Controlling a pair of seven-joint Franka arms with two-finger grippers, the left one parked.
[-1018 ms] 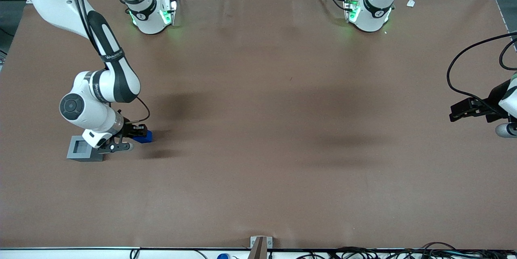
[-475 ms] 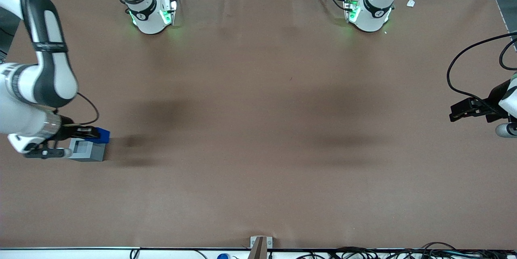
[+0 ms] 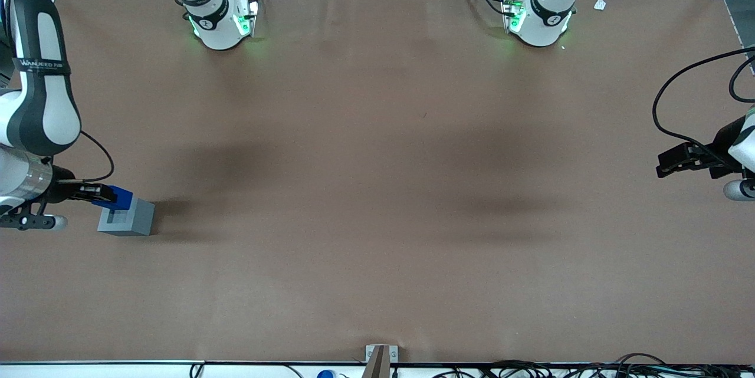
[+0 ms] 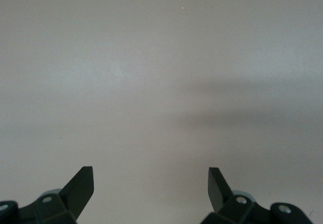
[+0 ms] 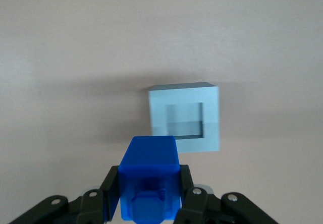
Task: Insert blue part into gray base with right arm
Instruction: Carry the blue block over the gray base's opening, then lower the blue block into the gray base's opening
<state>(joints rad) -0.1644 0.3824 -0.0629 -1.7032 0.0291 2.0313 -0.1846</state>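
While the right arm [image 3: 35, 101] reaches in from the working arm's end of the tabletop [image 3: 377, 189], its gripper [image 3: 97, 194] hangs well above the gray base [image 3: 125, 219], at the base's edge farther from the front camera. Jaws clamped on the blue part [image 3: 118, 197], one finger on each side face; wrist view shows both black fingers [image 5: 111, 188] pressed flat against the part [image 5: 149, 183]. Stub of the part faces the wrist camera. Part is not in the recess; from the front it overlaps the base's top corner nearest the gripper, and whether they touch cannot be told.

Gray base stands flat on the tabletop, square recess open upward. In the wrist view the base [image 5: 185, 117] appears just past the part's leading face, recess [image 5: 184, 119] unobstructed, its inner walls in shadow.

Landmark: gray base. Arm's forearm and wrist lie toward the working arm's end from it. Base casts a soft shadow on the tabletop toward the parked arm's end. Black cable [image 3: 100, 160] loops from the wrist above the gripper
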